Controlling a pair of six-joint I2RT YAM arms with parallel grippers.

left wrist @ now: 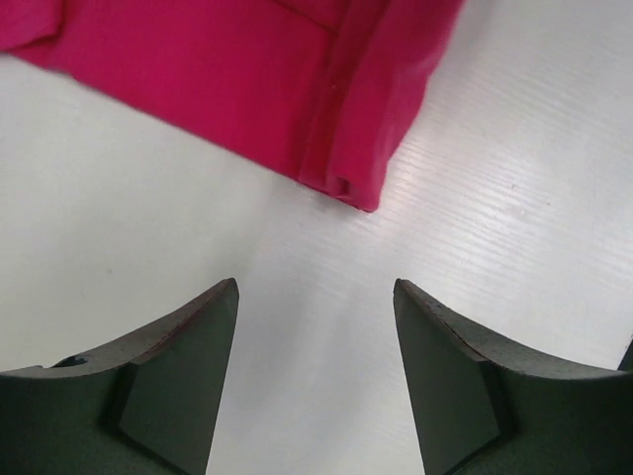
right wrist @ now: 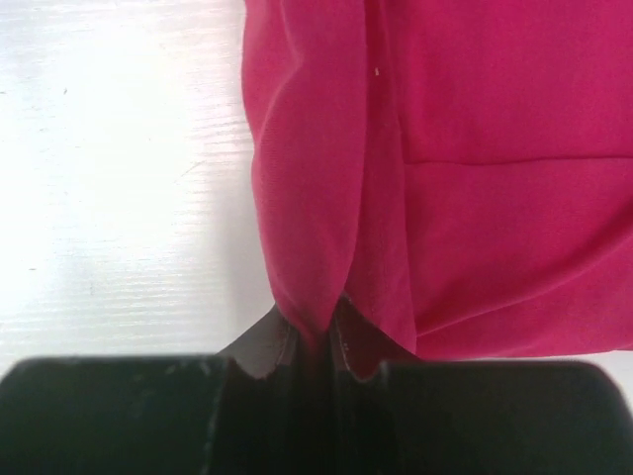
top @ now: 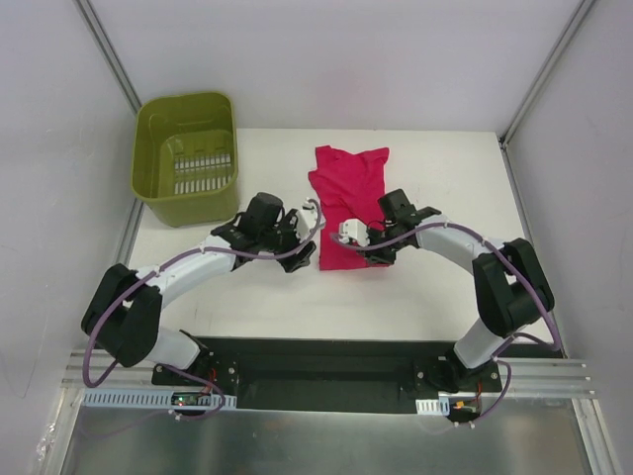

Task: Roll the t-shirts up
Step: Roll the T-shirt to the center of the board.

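The plain magenta-red soft fabric t-shirt (top: 346, 188) is laid folded narrow at mid-table. Its 6 o'clock hem is pinched by the closed right gripper (right wrist: 315, 332), and the caught edge is hidden between the fingers. The left gripper (left wrist: 316, 292) is seen wide open and empty at the shirt's 8 o'clock.

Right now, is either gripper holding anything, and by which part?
The right gripper is shut on the t-shirt, pinching a crosswise fold of fabric near its near end. The left gripper is open over the table, holding nothing.

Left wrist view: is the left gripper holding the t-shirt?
No, the left gripper stands open over bare table, the t-shirt lying clear ahead of it.
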